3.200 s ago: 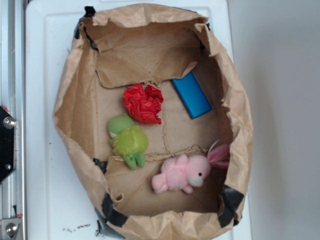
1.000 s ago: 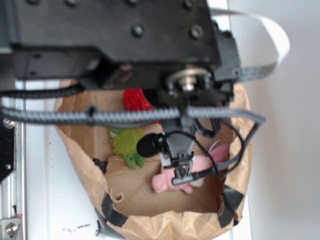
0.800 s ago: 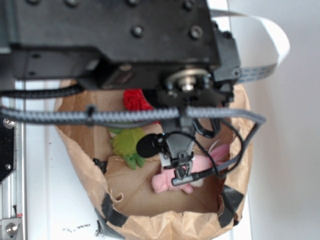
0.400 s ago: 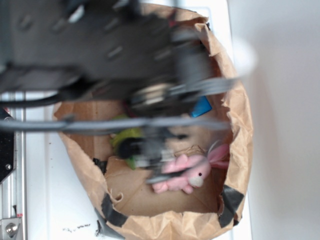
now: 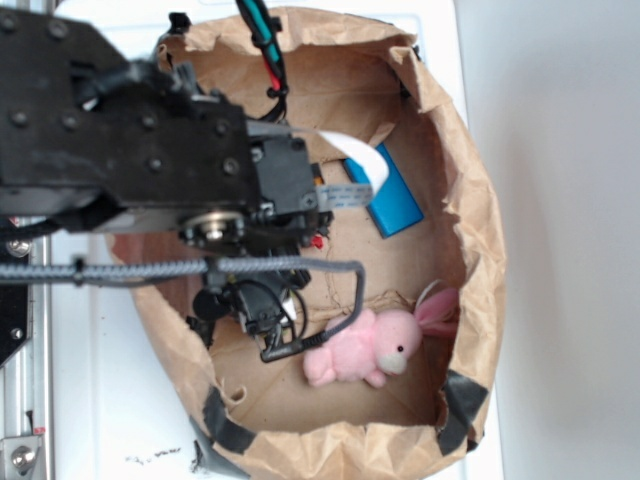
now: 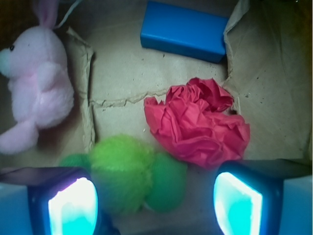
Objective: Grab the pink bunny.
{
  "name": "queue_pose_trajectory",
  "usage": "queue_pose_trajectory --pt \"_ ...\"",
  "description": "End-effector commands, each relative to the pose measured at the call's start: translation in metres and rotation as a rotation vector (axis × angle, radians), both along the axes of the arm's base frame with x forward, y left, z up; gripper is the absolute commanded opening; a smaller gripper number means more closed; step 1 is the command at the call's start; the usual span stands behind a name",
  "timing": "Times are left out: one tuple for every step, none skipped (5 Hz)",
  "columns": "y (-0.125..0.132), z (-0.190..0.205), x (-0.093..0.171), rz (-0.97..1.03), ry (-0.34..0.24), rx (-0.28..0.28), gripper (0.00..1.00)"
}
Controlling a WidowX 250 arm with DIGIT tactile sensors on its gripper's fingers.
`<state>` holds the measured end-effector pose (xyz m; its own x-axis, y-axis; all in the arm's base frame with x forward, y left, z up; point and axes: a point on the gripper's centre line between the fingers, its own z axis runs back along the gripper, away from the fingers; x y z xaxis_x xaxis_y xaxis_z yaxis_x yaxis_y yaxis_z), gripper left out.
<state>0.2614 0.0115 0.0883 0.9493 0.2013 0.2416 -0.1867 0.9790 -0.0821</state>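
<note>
The pink bunny (image 5: 365, 345) lies on its side on the paper bag's floor at the lower right, free of the gripper. In the wrist view the pink bunny (image 6: 34, 83) is at the far left, outside the fingers. My gripper (image 5: 252, 312) hangs to the bunny's left, over the spot where the green plush lay. In the wrist view the gripper (image 6: 154, 205) is open, its lit fingers (image 6: 68, 203) wide apart, with the green plush toy (image 6: 127, 174) between them. The crumpled red paper ball (image 6: 198, 122) lies just beyond the right finger.
Everything sits inside a brown paper bag (image 5: 480, 250) with raised crumpled walls on a white surface. A blue block (image 5: 395, 200) lies at the back right, also in the wrist view (image 6: 183, 30). The arm hides the bag's left half from above.
The arm has swung left from above the bunny to above the green plush. The bunny stays on the bag floor, now uncovered.
</note>
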Motion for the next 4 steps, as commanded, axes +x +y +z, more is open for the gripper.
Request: queue_pose_trajectory --pt "-0.026 0.018 0.029 0.037 0.000 -0.086 1.00" --pt "-0.041 0.020 0.039 0.041 0.001 -0.121 1.00" --pt "-0.056 0.019 0.045 0.024 0.010 -0.158 1.00" --pt "-0.069 0.008 0.050 -0.017 0.020 -0.202 1.00"
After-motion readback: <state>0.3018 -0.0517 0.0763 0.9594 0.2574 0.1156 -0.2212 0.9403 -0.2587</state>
